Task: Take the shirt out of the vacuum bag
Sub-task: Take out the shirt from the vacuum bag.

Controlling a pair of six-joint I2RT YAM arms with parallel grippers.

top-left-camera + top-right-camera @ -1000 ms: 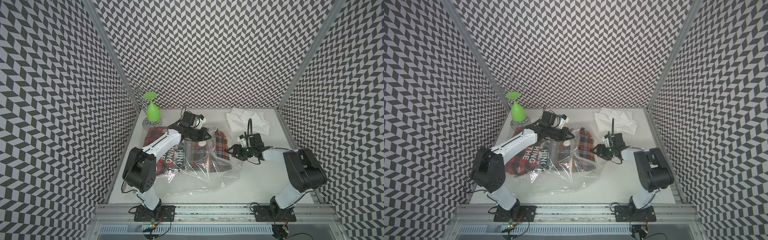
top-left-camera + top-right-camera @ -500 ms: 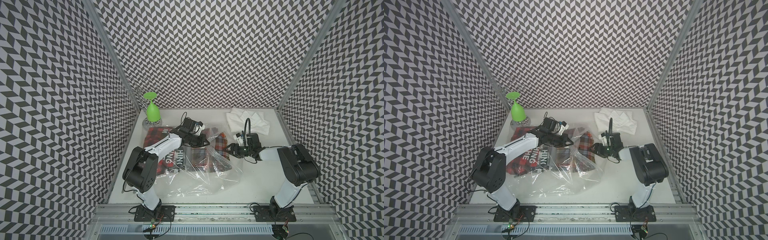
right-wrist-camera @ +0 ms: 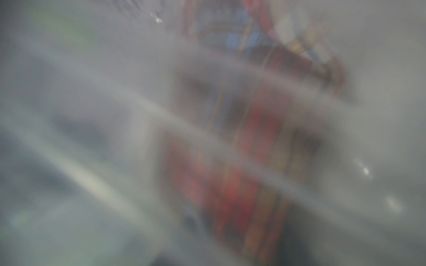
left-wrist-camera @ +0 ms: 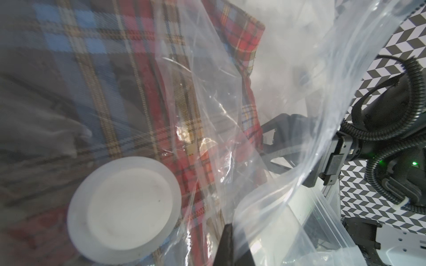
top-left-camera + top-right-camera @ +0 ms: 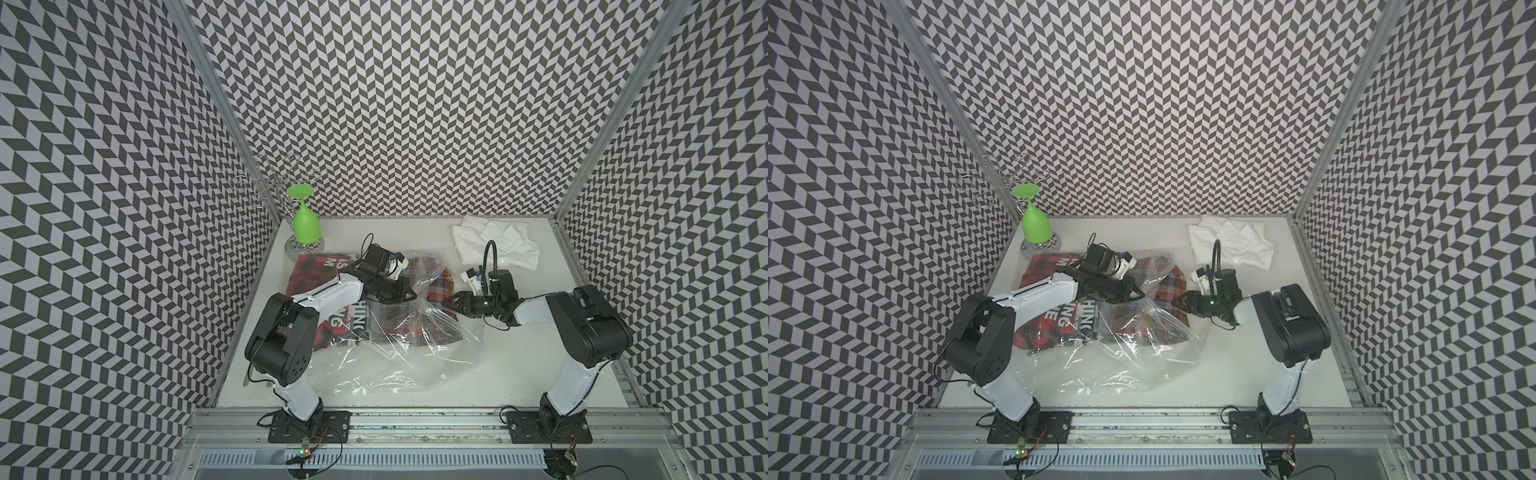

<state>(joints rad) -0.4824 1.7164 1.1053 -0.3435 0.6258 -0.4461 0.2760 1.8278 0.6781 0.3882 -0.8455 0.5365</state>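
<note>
Here's the vacuum bag point(image 5: 386, 353), clear and crinkly, sprawled crumpled across the middle of the counter point(image 5: 519, 374), with one sheet pulled up into a tent. Its round white valve disc point(image 4: 124, 205) sits flat over plaid cloth. The shirt point(image 5: 436, 282), a red-and-blue tartan, lies bunched inside toward the bag's far end and shows through the film.

The left gripper point(image 5: 409, 296), pinched on the vacuum bag point(image 5: 395, 361), has drawn back from the plaid shirt's point(image 5: 434, 286) far edge to above its middle. The film there now stands lifted off the shirt. The right gripper point(image 5: 451, 300) has slid from just beside the shirt up to the shirt's right-hand edge.
</note>
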